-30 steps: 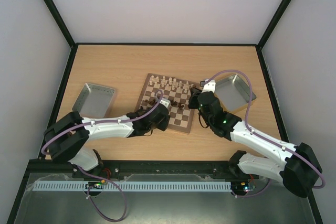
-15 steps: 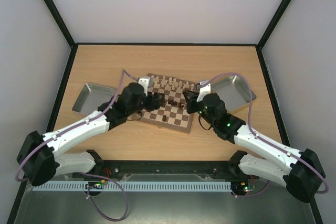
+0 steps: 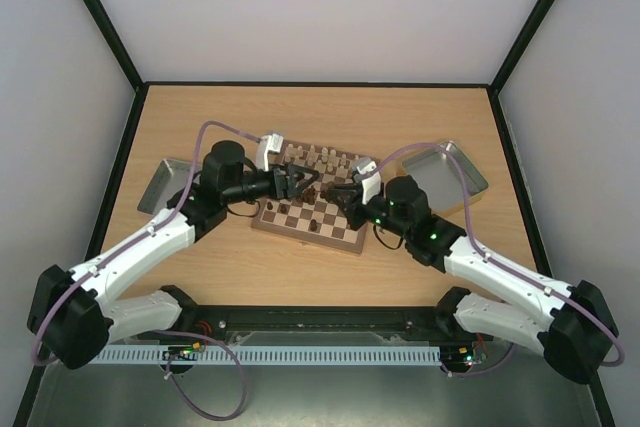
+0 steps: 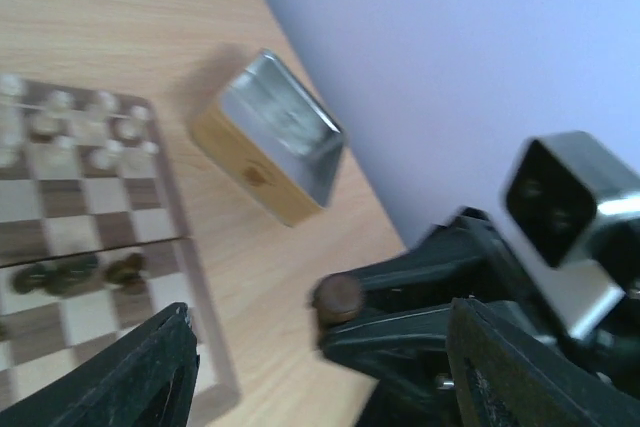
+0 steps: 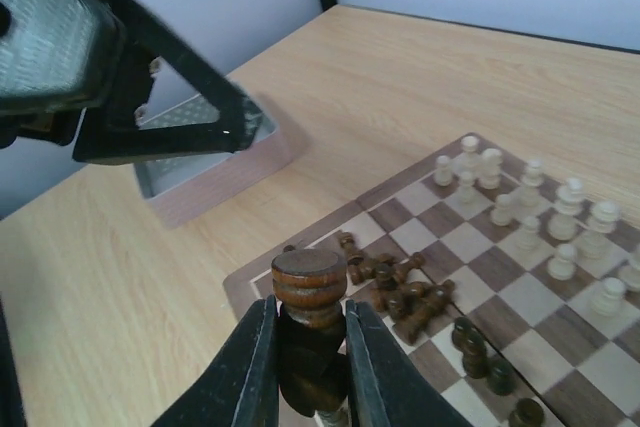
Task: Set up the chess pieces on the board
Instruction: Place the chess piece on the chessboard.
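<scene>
The board (image 3: pixel 345 239) lies mid-table. Cream chess pieces (image 3: pixel 325 158) stand along its far rows, and they show in the right wrist view (image 5: pixel 560 217). Dark pieces lie in a heap (image 5: pixel 400 287) near a board corner; a few dark pawns (image 5: pixel 480 352) stand upright beside them. My right gripper (image 5: pixel 307 309) is shut on a dark round-topped piece (image 5: pixel 310 282) and holds it above the board's middle. That held piece also shows in the left wrist view (image 4: pixel 338 297). My left gripper (image 3: pixel 300 182) is open and empty over the board, pointing at the right gripper (image 3: pixel 345 191).
A grey metal tray (image 3: pixel 165 182) sits left of the board and another (image 3: pixel 455 172) sits to its right. In the right wrist view the left gripper's fingers (image 5: pixel 150 77) hang over the left tray (image 5: pixel 200 162).
My left arm swung from the board's near side round to its left, and its gripper now points across the board. My right gripper moved left over the board with the dark piece.
</scene>
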Controlling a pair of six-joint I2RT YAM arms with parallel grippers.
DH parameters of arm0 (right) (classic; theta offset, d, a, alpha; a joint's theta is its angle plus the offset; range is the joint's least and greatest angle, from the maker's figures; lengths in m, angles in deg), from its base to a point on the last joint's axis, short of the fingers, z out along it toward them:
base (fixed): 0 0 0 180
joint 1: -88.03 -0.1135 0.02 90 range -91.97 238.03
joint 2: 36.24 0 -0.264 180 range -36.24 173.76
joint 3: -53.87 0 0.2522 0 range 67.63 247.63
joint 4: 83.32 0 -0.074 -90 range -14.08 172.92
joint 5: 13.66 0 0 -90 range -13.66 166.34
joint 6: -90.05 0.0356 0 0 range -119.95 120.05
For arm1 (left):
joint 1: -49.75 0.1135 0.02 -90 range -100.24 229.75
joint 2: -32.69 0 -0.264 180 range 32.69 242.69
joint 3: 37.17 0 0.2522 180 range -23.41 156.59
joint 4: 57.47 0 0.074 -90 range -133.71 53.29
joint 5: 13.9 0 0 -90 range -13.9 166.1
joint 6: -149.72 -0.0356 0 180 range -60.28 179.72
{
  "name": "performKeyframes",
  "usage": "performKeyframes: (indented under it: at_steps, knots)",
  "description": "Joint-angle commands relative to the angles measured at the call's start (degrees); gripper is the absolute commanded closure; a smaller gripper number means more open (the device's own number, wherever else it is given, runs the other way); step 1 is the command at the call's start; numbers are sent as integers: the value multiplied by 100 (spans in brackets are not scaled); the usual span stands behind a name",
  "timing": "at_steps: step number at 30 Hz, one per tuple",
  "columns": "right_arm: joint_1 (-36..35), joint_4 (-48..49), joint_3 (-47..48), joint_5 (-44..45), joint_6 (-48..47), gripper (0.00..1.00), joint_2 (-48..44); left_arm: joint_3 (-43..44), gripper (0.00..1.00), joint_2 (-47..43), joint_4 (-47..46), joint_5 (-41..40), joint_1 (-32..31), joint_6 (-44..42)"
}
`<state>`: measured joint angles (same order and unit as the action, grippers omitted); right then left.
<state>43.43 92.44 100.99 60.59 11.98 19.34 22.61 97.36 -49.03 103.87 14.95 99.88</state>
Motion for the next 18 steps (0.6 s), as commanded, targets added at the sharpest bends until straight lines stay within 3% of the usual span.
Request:
performKeyframes:
  at_steps: [1, 18]
  knots:
    - [13, 49, 348, -736, -478, 85, 278, 20, 30, 207, -767, 1281, 24, 455]
    - [13, 4, 601, -1045, -689, 84, 558, 12, 58, 702, -549, 1497, 19, 442]
